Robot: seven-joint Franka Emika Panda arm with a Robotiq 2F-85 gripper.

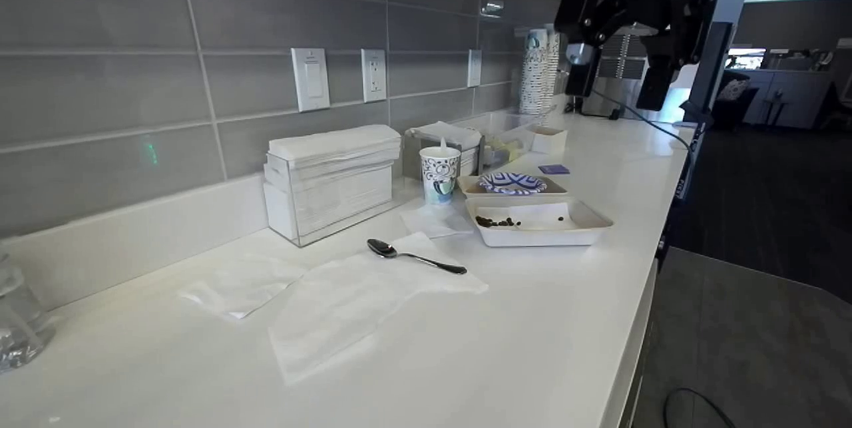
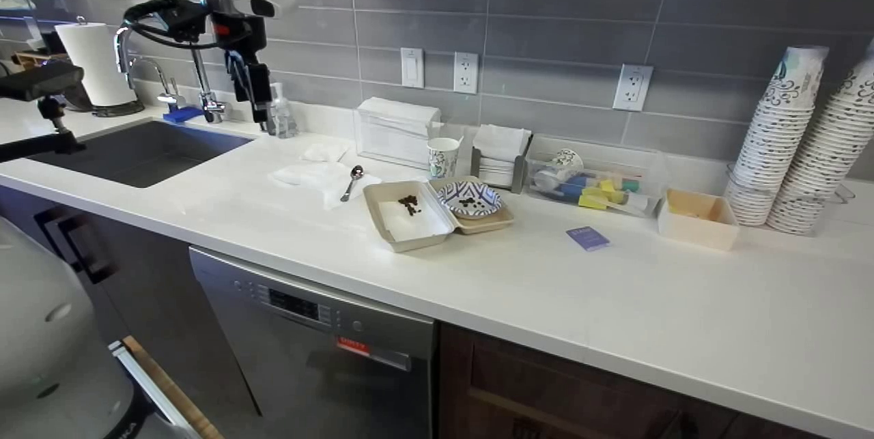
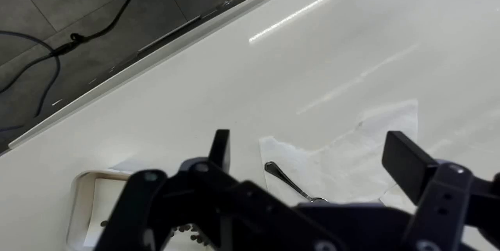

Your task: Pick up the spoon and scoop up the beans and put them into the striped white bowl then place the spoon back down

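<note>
In both exterior views the dark spoon (image 1: 432,263) (image 2: 351,183) lies on a white napkin on the counter. My gripper (image 1: 619,86) (image 2: 265,123) hangs high above the counter, apart from everything. Its fingers stand wide apart in the wrist view, with nothing held; the spoon handle (image 3: 287,180) appears far below between them, its bowl end partly hidden by the gripper. Dark beans (image 1: 496,222) (image 2: 410,204) rest in a white takeout tray (image 1: 542,237). The striped white bowl (image 1: 512,183) (image 2: 470,194) sits in the tray's lid half, with several dark beans inside.
Behind the spoon stand a clear napkin box (image 1: 343,182) and a paper cup (image 1: 439,175). A clear bin (image 2: 594,183), a small white box (image 2: 698,219) and stacked cups (image 2: 778,145) line the wall. The sink (image 2: 147,152) and soap bottle (image 2: 282,113) are near the gripper.
</note>
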